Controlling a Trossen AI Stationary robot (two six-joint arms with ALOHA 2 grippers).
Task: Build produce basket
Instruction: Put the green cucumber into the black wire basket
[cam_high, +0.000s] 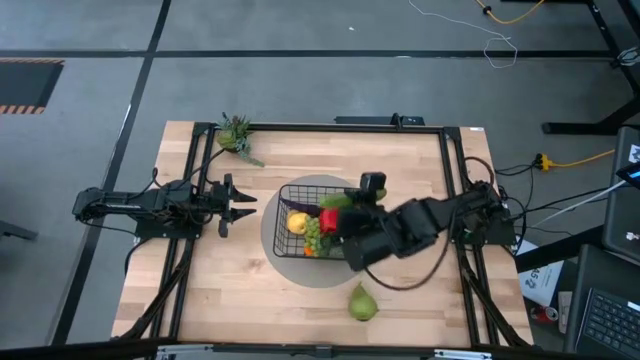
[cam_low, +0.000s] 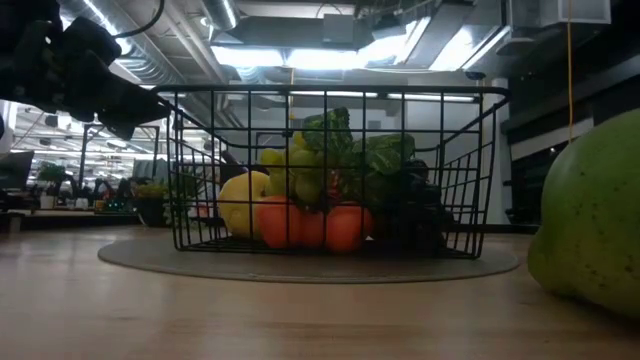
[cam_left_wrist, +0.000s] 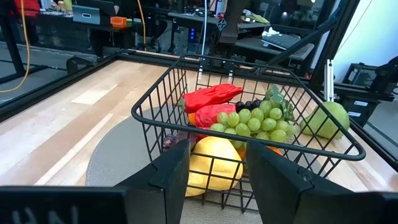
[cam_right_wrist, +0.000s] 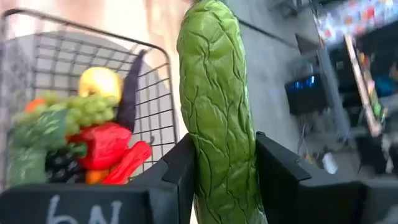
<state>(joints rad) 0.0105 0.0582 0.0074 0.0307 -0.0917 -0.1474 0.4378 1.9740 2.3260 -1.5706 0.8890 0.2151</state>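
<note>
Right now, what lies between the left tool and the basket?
In the high view, only bare wooden table and the edge of the grey round mat separate the left tool from the basket; nothing else lies there.

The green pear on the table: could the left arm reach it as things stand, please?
Probably not directly. The basket sits between the open left pincer and the green pear, which lies on its far, near-edge side; the arm would have to go around.
</note>
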